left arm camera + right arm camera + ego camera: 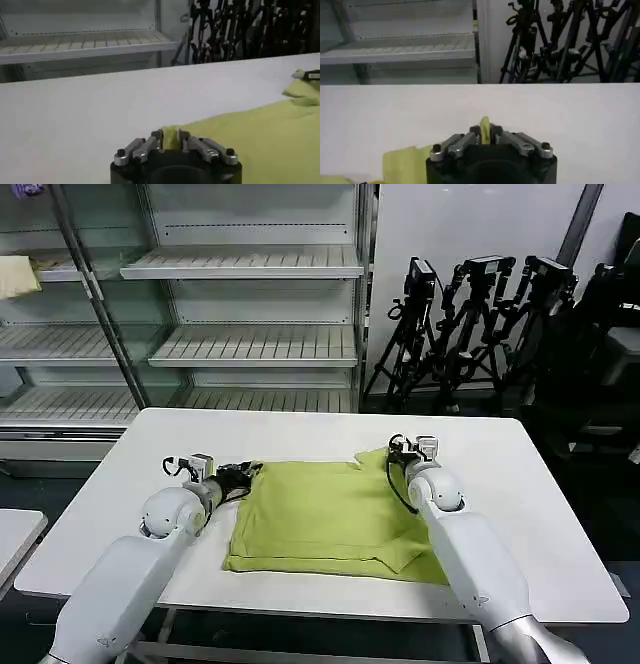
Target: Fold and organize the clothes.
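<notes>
The lime yellow-green shirt point(325, 519) lies partly folded on the white table point(300, 434), roughly a rectangle with a loose flap at its near right corner. My left gripper point(248, 474) is shut on the shirt's far left corner; a pinch of green cloth point(170, 137) shows between its fingers. My right gripper point(397, 452) is shut on the far right corner, with a thin ridge of fabric point(485, 125) standing up between the fingertips. In the left wrist view the shirt point(260, 140) spreads away across the table toward the other gripper point(307, 75).
Metal shelving point(250, 304) stands behind the table, with a pale cream cloth point(18, 276) on a left shelf. Black tripods point(470, 324) crowd the back right. A second white surface point(15, 534) sits at the far left. Bare tabletop surrounds the shirt.
</notes>
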Controlling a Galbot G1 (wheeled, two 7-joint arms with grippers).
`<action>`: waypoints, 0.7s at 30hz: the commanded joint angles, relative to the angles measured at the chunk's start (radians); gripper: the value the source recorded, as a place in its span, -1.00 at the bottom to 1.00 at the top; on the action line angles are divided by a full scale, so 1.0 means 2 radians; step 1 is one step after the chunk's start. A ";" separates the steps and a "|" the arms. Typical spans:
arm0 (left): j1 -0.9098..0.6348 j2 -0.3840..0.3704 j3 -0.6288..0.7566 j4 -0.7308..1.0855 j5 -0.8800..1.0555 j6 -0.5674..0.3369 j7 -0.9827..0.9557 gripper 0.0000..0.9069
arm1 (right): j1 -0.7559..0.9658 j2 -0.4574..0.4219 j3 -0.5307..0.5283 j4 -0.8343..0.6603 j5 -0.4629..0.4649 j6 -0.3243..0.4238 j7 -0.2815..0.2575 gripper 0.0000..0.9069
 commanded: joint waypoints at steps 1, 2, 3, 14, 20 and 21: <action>0.012 -0.001 -0.010 -0.018 -0.009 -0.008 -0.008 -0.98 | -0.006 -0.002 0.001 0.023 -0.006 0.010 0.003 -1.00; 0.016 0.001 -0.012 -0.023 -0.009 -0.010 -0.008 -0.98 | -0.010 -0.006 0.001 0.026 0.000 0.010 0.004 -1.00; 0.021 0.004 -0.015 -0.033 -0.009 -0.012 -0.007 -0.98 | -0.016 -0.010 0.001 0.049 0.005 0.010 0.004 -1.00; 0.122 0.036 -0.050 -0.171 -0.016 -0.019 -0.026 -0.98 | -0.123 -0.067 0.030 0.262 0.040 -0.004 0.020 -1.00; 0.179 0.049 -0.066 -0.215 -0.014 -0.040 -0.051 -0.98 | -0.193 -0.096 0.050 0.334 0.038 -0.008 0.024 -1.00; 0.184 0.051 -0.069 -0.214 -0.015 -0.044 -0.055 -0.98 | -0.213 -0.100 0.054 0.348 0.037 -0.008 0.024 -1.00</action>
